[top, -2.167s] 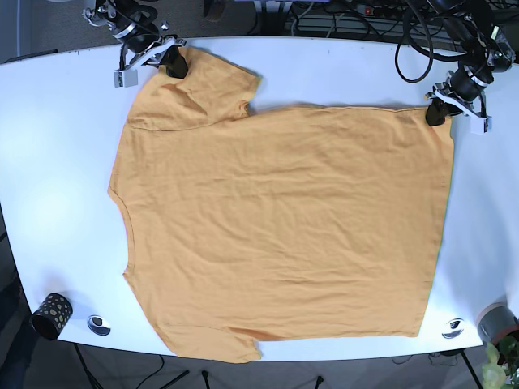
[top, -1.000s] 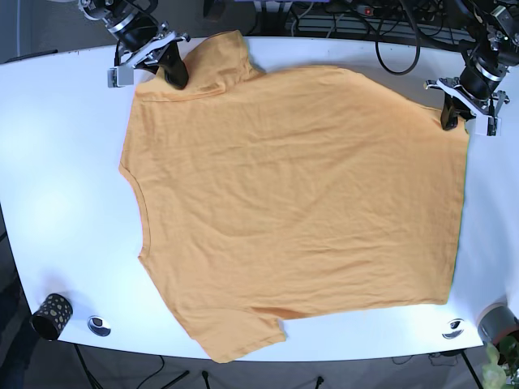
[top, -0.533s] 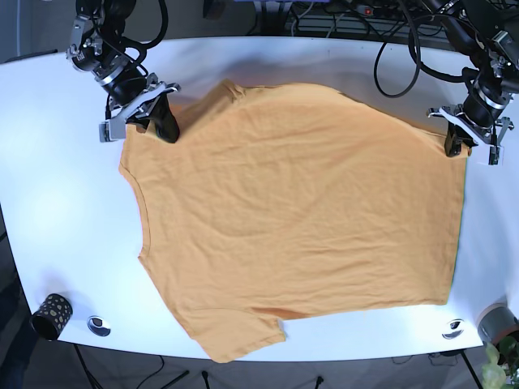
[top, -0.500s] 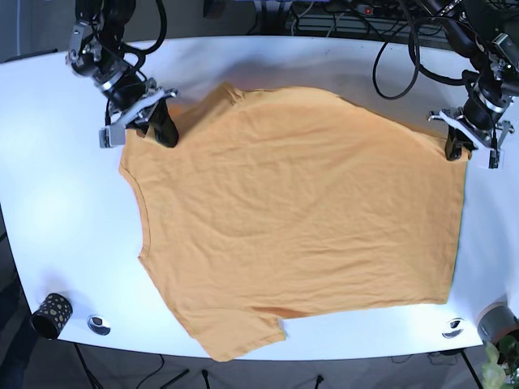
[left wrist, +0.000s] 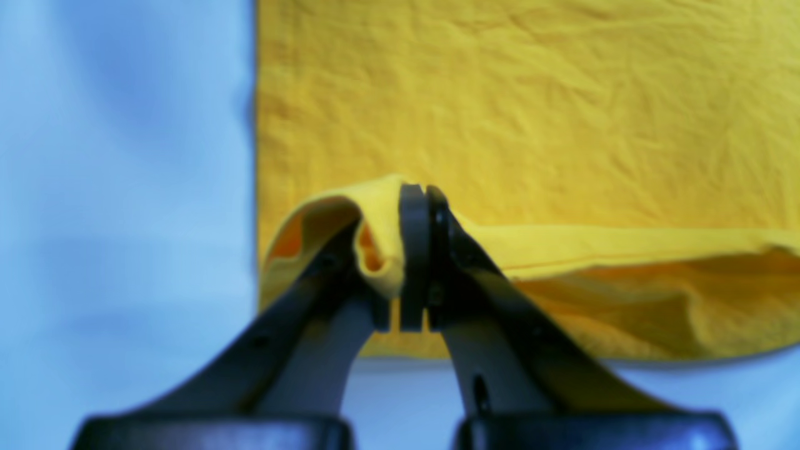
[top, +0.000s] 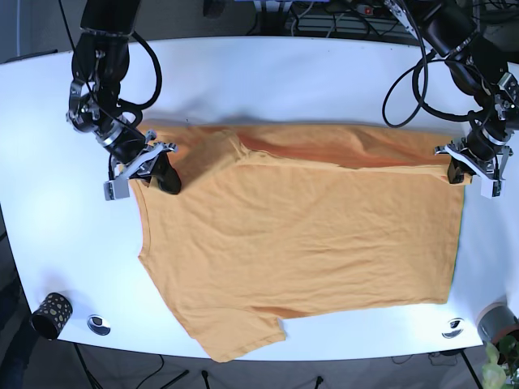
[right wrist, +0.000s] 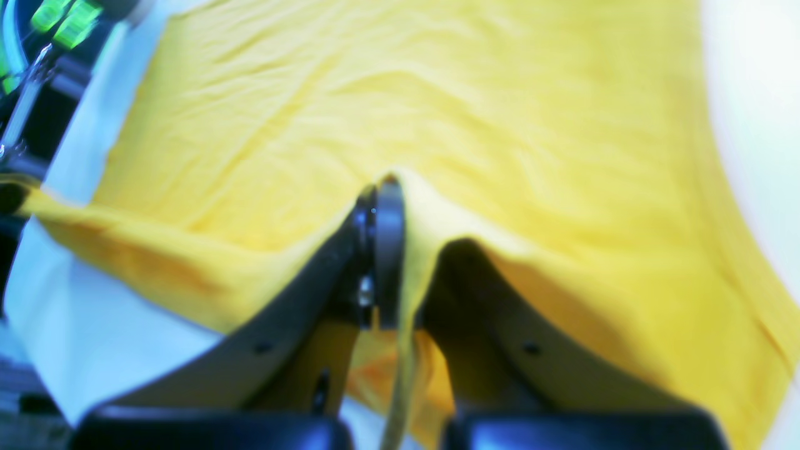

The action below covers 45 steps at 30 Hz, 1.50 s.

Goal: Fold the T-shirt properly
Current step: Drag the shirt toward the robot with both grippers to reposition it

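An orange-yellow T-shirt (top: 300,243) lies spread on the white table (top: 49,211), its far edge lifted and folded toward the front. My left gripper (top: 456,173), at the base view's right, is shut on the shirt's far right corner; the left wrist view shows the fabric (left wrist: 525,125) pinched between the closed fingers (left wrist: 414,250). My right gripper (top: 166,180), at the base view's left, is shut on the shirt near the far sleeve; the right wrist view shows cloth (right wrist: 500,125) clamped in its closed fingers (right wrist: 381,250). The near sleeve (top: 235,336) lies flat at the front.
A small dark patterned cup (top: 50,316) and a round metal fitting (top: 99,325) sit at the front left corner. Another round fitting (top: 452,328) and a grey pot with a plant (top: 496,326) are at the front right. Cables (top: 340,16) run behind the table.
Both grippers have moved toward the front of the table, pulling the shirt's far edge over the body. The folded band along the top is now wider.
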{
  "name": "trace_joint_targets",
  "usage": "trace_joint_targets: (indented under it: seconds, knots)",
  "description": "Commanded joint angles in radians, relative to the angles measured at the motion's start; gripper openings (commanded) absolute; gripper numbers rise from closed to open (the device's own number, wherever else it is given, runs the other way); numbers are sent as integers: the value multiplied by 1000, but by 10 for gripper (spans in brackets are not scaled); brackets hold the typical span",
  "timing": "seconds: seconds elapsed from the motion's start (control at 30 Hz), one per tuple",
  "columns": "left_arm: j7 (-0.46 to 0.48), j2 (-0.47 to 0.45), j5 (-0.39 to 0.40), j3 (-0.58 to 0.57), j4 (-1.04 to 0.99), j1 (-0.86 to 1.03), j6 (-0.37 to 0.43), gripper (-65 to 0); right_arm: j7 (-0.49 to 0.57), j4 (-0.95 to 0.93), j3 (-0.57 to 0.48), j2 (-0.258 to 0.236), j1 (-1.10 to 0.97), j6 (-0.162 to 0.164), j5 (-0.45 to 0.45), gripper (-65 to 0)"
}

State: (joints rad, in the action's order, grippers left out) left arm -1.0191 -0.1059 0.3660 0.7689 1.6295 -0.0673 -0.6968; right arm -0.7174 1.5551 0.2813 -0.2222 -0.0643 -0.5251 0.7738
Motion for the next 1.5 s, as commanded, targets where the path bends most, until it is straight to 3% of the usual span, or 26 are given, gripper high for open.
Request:
trace_joint_targets:
  seconds: [0.0, 0.23, 0.5, 0.83, 0.87, 0.97, 1.03, 1.13, 1.17, 1.23, 1.47]
  knots:
    - [21, -28, 0, 1, -5, -38, -1, -650, 26, -20, -3, -18, 42, -8, 22, -650]
    - [27, -70, -29, 1, -139, -127, -1, -650, 29, -175, -30, -29, 165, -10, 16, -650]
    - [98, -116, -28, -41, -242, -145, -1, -650, 29, -229, -30, -23, 245, -13, -139, -650]
    - [188, -131, -29, -82, -271, -145, -1, -650, 69, -325, -32, -26, 317, -11, -181, -637]
    - [197, -134, -29, -102, -271, -145, -1, -631, 77, -325, -32, -26, 318, -11, -193, -587]
    - [213, -134, -29, -136, -271, -145, -1, -461, 84, -324, -32, -24, 320, -2, -233, -387]
    - [219, -134, -29, -137, -271, -145, -1, -262, 88, -310, -32, -24, 320, -2, -262, -211]
    - [220, -136, -29, -136, -271, -145, -1, -53, 88, -261, -32, -24, 315, -2, -294, -60]
    - [220, -136, -29, -141, -271, -145, -1, -10, 86, -246, -30, -29, 311, -2, -305, -33]
    - [220, -137, -29, -142, -271, -145, -1, 0, 83, -215, -23, -35, 284, -2, -327, -24]
    - [220, -208, -29, -173, -268, -104, -1, 0, 78, -81, 51, -73, 136, -2, -347, -94]
